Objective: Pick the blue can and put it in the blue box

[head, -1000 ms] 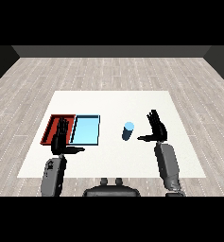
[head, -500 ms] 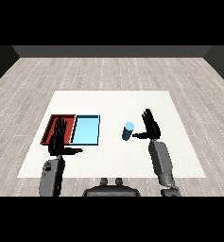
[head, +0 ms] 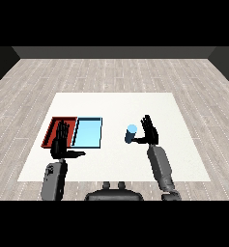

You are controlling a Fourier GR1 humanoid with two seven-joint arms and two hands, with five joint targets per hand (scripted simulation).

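The blue can (head: 131, 133) stands upright on the white table (head: 116, 106), right of the trays. My right hand (head: 149, 132) is just to the can's right, fingers straight and pointing up, thumb reaching toward the can's lower side. It is open and not curled round the can. The light blue tray (head: 88, 132) lies left of the can with nothing in it. My left hand (head: 61, 143) is open over the near edge of the red tray (head: 55, 129), fingers straight.
The red tray lies against the light blue tray's left side. Bare white table stretches beyond the can and to the right of my right hand. A wooden floor surrounds the table.
My right hand has slid left, from well right of the can to right beside it. The left hand and the can have stayed put.
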